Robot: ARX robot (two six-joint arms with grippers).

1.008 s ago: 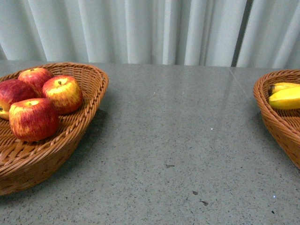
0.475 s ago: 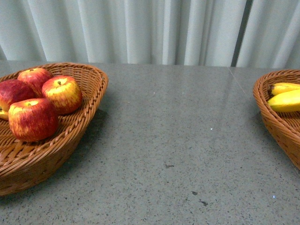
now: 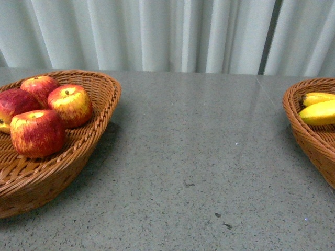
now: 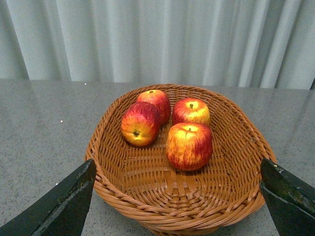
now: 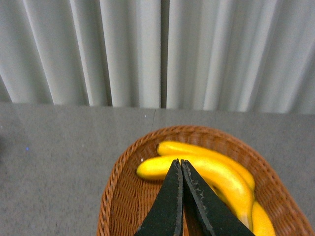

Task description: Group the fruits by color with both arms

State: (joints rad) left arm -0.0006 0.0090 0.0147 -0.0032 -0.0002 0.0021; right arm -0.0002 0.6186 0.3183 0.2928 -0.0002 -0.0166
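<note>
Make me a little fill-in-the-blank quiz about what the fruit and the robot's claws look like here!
1. The left basket holds ____ apples.
2. The right basket holds only ____.
3. The right gripper has its fingers pressed ____, holding nothing.
4. The left gripper stands wide ____ before the basket of apples.

Missing words: four; bananas; together; open

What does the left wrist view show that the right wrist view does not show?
Only the left wrist view shows four apples in a basket, seen between the wide-open fingers of the left gripper. Only the right wrist view shows bananas in another basket, behind the right gripper, whose fingers are closed together. Both show the grey table and a pale curtain.
</note>
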